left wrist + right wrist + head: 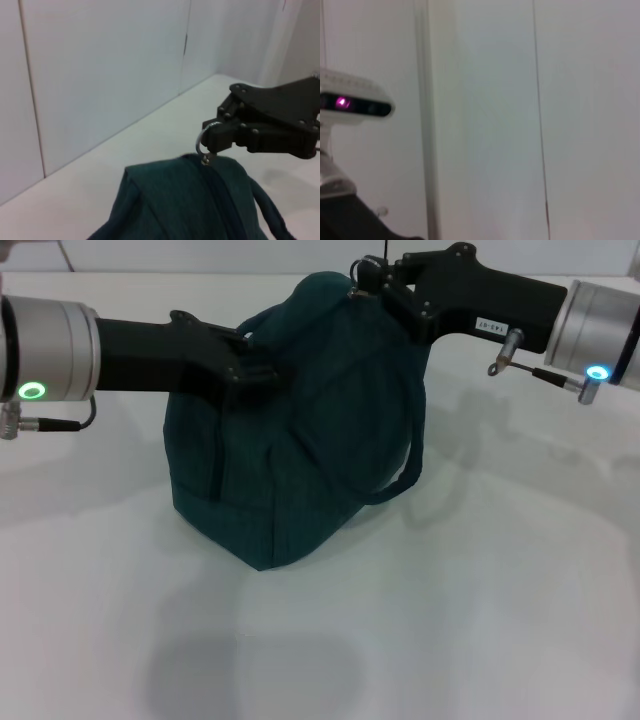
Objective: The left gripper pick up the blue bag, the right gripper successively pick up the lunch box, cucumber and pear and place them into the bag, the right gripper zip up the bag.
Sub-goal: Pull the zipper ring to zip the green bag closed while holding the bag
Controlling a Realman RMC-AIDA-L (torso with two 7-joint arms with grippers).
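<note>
The large dark teal-blue fabric bag (300,450) stands upright on the white surface, zipped closed along its top, ring zipper pull (204,144) raised, one loop handle (400,475) hanging down its side.

A small white label (491,327) is stuck on the side of the right arm (500,305), with dark print on it, but the characters are too small to make out. Nothing else carries any writing.
</note>
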